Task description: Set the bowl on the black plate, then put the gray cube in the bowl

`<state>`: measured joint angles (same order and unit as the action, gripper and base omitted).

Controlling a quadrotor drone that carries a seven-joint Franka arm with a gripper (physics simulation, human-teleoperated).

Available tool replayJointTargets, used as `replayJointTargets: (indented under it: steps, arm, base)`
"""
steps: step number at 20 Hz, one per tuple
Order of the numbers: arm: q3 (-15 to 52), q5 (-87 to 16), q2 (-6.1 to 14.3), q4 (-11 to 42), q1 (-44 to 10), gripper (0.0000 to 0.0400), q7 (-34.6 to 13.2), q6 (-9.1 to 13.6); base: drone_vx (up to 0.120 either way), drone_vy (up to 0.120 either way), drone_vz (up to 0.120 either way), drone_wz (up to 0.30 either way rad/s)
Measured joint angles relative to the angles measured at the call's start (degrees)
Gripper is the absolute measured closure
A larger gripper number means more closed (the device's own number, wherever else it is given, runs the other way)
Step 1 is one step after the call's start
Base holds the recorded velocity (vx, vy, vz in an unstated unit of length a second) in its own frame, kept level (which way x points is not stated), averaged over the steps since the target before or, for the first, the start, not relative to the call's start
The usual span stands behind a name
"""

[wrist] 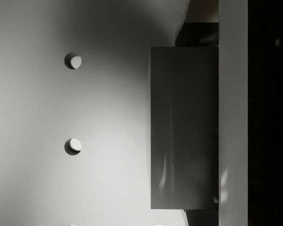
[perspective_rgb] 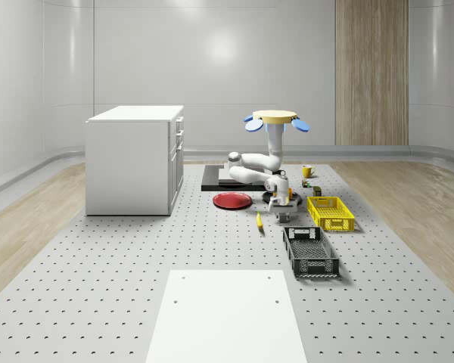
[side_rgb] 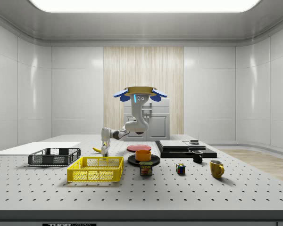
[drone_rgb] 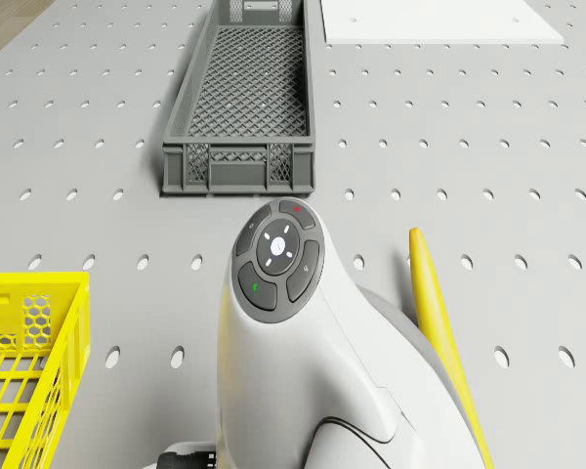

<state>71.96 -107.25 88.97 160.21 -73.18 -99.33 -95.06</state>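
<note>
Perforated gray table (perspective_rgb: 98, 257) across the whole-scene view's lower half. White cabinet (perspective_rgb: 134, 159) at left centre, white sheet (perspective_rgb: 225, 318) at bottom centre. Red plate (perspective_rgb: 232, 200), banana (perspective_rgb: 259, 221), yellow basket (perspective_rgb: 330, 212), gray crate (perspective_rgb: 310, 252) right of centre; yellow mug (perspective_rgb: 307, 171) farther back.

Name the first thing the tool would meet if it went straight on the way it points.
Probably the gray cube, right ahead of the downward-pointing tool on the table; the gap is unclear.

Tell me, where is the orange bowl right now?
In the side view, the orange bowl sits on the black plate near the table's middle, just behind the Spam can and to the right of the yellow basket.
</note>
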Motion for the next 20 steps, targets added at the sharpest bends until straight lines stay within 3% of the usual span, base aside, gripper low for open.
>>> replayJointTargets:
  steps: [4,10,18,20]
  arm:
    - [-0.15,-0.17,-0.10,-0.04,0.01,0.0126,0.02,0.04]
    - [1.89,1.69,-0.20,0.55,0.43,0.0144,0.08,0.96]
    - [5.44,5.03,-0.13,1.35,0.92,0.0149,0.07,2.19]
    - [5.76,5.35,-0.09,1.41,0.94,0.0149,0.07,2.26]
  base:
    - [0.000,0.000,0.000,0.000]
    - [0.000,0.000,0.007,0.000]
    - [0.000,0.000,0.120,0.000]
    - [-0.100,0.100,0.120,0.000]
